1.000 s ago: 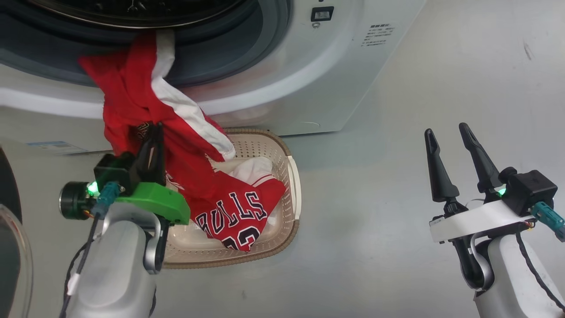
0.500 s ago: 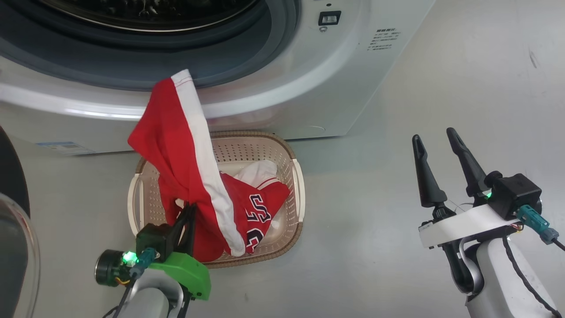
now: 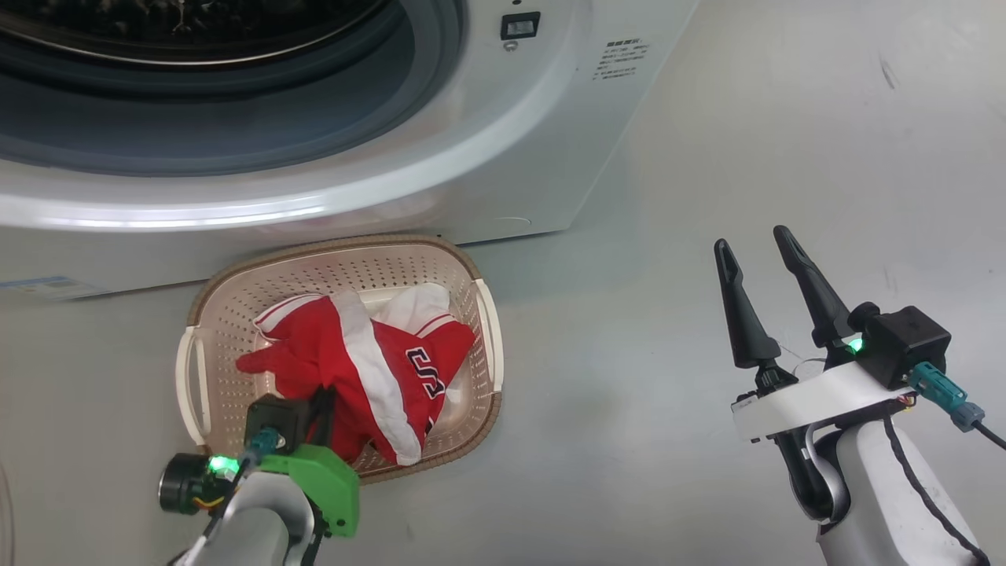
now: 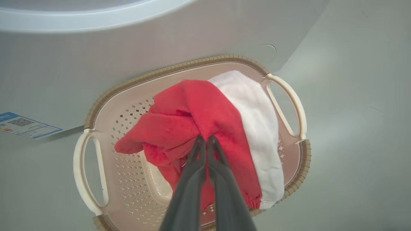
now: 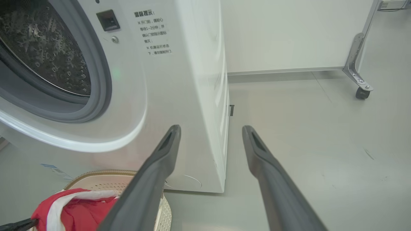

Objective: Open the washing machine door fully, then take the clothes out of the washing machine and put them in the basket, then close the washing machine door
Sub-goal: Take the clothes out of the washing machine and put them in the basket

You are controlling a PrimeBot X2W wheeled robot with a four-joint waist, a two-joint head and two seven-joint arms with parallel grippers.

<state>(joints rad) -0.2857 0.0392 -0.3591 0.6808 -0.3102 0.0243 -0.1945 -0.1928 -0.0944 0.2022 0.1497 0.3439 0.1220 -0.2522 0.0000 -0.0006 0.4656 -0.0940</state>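
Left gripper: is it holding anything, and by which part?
Yes: the left gripper is shut on the red shorts, pinching a bunched red fold.

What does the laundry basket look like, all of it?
The basket is cream plastic with small holes in its walls, a brown woven rim and a loop handle on each side. It sits upright on the grey floor, close before the washing machine. Red and white clothes lie inside, pinched by the shut left gripper.

Head camera: high, tilted steeply down on basket and washing machine front. Left wrist: close above basket. Right wrist: seemingly low, facing machine; shares basket rim.
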